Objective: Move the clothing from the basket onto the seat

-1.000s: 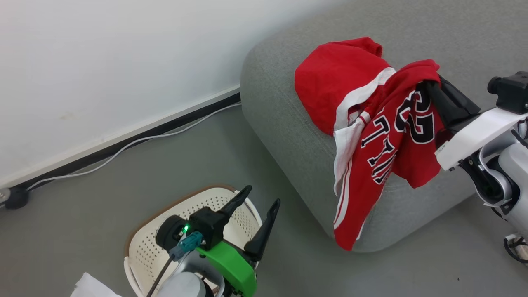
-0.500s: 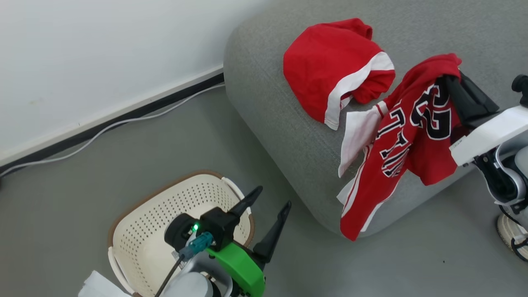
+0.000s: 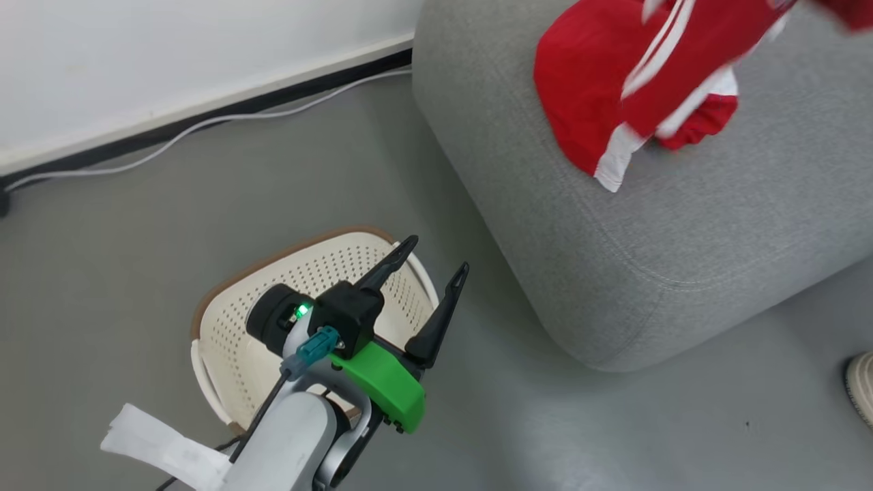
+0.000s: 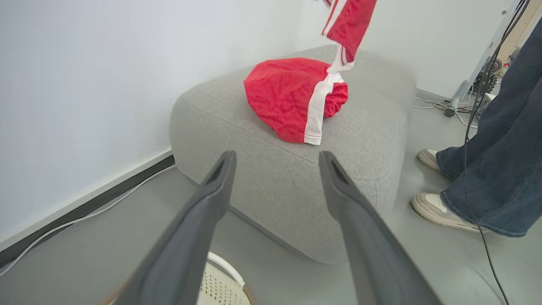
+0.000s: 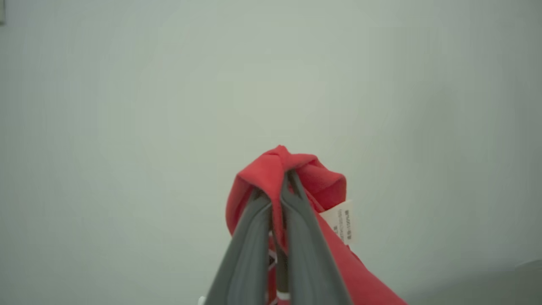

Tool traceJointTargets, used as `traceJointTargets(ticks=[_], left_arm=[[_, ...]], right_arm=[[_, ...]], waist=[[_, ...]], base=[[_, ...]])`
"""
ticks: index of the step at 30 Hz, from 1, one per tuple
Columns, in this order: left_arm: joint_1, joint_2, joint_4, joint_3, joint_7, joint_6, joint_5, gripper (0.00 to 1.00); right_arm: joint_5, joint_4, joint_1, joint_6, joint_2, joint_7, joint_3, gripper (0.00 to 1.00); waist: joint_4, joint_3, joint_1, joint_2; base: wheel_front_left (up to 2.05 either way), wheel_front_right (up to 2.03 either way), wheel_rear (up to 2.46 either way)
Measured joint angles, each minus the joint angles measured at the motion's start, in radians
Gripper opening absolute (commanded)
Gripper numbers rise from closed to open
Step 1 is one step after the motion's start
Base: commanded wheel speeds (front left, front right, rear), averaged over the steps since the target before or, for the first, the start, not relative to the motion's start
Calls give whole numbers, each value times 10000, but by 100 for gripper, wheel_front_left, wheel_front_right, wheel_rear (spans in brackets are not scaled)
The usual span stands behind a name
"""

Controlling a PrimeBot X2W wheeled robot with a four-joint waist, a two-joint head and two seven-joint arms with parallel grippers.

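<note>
Nearest, at seven o'clock in the head view: left gripper (image 3: 438, 254), fingers spread wide with nothing between them, hanging over the cream perforated laundry basket (image 3: 225, 341) on the grey floor. Brown rim of the basket on its wall side.

Next out, from one to four o'clock: light-grey sofa (image 3: 682, 259), rounded corner near the basket but apart from it. Bunched on its top at one o'clock, the red garment with the white hem band (image 3: 580, 102), resting flat on the cushion.

Above that garment, blurred, the red jersey (image 3: 689, 75) with white stripes, hanging from the top edge. In the left wrist view its lower end dangles at twelve o'clock down to the garment. Touching or not, cannot tell.

In the right wrist view: right gripper (image 5: 277, 186) clamped tight on a bunch of the jersey, white label at four o'clock beside the fingers.

Farthest: white cable (image 3: 204, 123) along the dark skirting at eleven o'clock, and a person's jeans (image 4: 499, 140) and pale shoes at three o'clock, beside the sofa.
</note>
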Motion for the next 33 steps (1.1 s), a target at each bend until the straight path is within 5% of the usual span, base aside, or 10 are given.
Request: traceJointTargets(ticks=[4,10,20,27,33], left_arm=[[-130,92,-90,-17,209,0,67,100],[-506,161,-265,-23,357,0,307,100],[-734,460,-249,23,397,-23,408,100],[-734,619,-362,12,717,-21,464,100],[-736,713,-550,-84,1022,-21,537,100]], right_arm=[[270,485,-1380,-343,-464,132,-1041,0],[-21,1283,-2346,-433,-1356,652,-1212,0],[-253,2824,-2458,-525,-779,491,-1244,0],[-343,3731,-2905,-589,-1127,245,-1797,0],[-173,5083,-1501,-594,-374,182,-1745,0]], waist=[[359,397,0,0],[913,1023,0,0],[1679,1893,2,0],[1805,2205,1,0],[1794,2547,1,0]], base=[[0,0,0],[0,0,0],[0,0,0],[0,0,0],[0,0,0]])
